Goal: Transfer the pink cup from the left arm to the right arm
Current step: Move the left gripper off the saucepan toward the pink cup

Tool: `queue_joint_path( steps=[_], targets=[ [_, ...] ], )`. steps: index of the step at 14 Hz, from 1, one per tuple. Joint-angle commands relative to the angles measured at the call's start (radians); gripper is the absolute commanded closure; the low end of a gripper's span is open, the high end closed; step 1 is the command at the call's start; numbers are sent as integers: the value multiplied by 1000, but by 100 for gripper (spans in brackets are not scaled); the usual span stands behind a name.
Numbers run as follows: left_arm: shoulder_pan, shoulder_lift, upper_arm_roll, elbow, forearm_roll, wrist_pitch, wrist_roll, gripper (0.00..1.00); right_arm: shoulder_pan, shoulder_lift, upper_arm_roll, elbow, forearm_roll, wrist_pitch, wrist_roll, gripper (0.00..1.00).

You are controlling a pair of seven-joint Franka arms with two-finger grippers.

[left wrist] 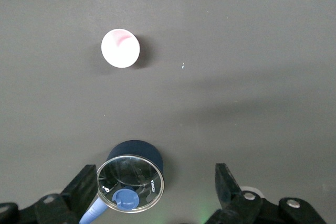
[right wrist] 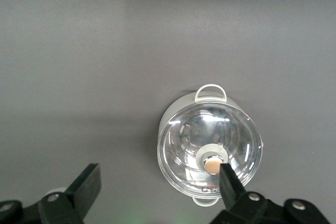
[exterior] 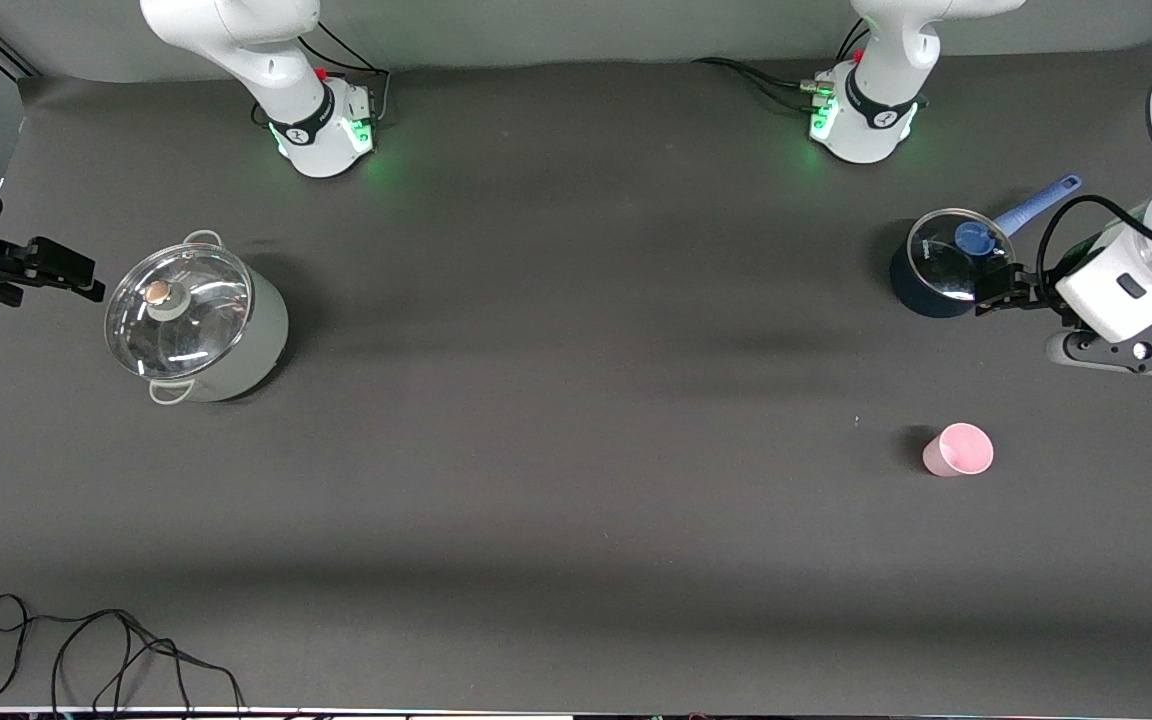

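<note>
The pink cup [exterior: 958, 450] [left wrist: 121, 48] stands upright on the dark table toward the left arm's end, nearer to the front camera than a dark blue saucepan, with nothing touching it. My left gripper [exterior: 1004, 285] [left wrist: 155, 184] hangs open over the saucepan's edge, apart from the cup, and holds nothing. My right gripper [exterior: 61, 268] [right wrist: 157, 181] hangs open and holds nothing at the right arm's end of the table, over the spot beside a lidded steel pot.
The dark blue saucepan [exterior: 936, 290] [left wrist: 137, 150] has a glass lid and a light blue handle [exterior: 1036, 205]. A pale steel pot [exterior: 236, 350] [right wrist: 173, 114] with a glass lid stands toward the right arm's end. A black cable [exterior: 106, 650] lies at the table's near edge.
</note>
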Motion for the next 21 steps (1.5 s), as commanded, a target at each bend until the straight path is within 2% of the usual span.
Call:
queue_joint_path(
  steps=[1, 10, 16, 21],
  targets=[
    [6, -12, -8, -8, 12, -2, 4, 0, 3, -6, 3, 3, -9, 3, 22, 0],
    [9, -9, -6, 3, 12, -2, 4, 0, 3, -3, 3, 11, -8, 3, 23, 0],
    [59, 5, -8, 21, 7, -38, 10, 0, 3, -4, 1, 11, -6, -1, 19, 0],
    [58, 17, -9, 47, 13, -38, 72, 0, 3, -6, -2, 9, -5, 0, 18, 0]
  ],
)
